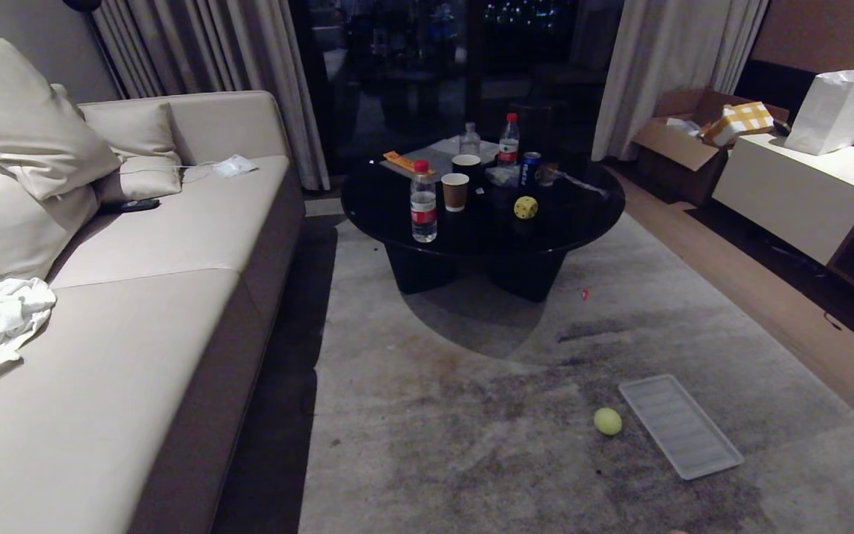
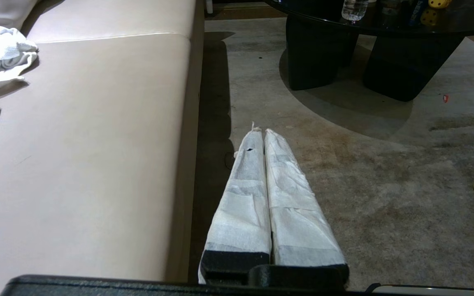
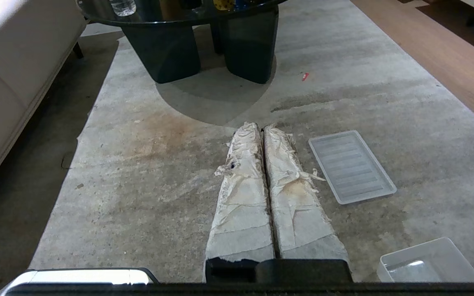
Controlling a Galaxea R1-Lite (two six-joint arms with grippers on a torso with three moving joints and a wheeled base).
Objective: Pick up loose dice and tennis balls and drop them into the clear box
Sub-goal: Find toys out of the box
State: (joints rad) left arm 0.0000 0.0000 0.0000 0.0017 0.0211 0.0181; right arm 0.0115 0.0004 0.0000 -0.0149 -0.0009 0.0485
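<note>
Lying on the rug just beside the ribbed lid (image 1: 680, 426), a tennis ball (image 1: 608, 421) is sitting well apart from both closed, empty end effectors, left end effector (image 2: 261, 131) and right end effector (image 3: 260, 128); the clear box (image 3: 430, 262) near the lid is holding nothing; a yellow die (image 1: 525, 208) is resting on the table (image 1: 583, 215).

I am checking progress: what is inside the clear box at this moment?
The clear box looks empty in the right wrist view, with only its bare floor showing. Its near part is cut off, so that corner cannot be checked.

sofa (image 1: 175, 245) left; black table (image 1: 482, 211) ahead; grey rug (image 1: 545, 386); curtains (image 1: 664, 67)
</note>
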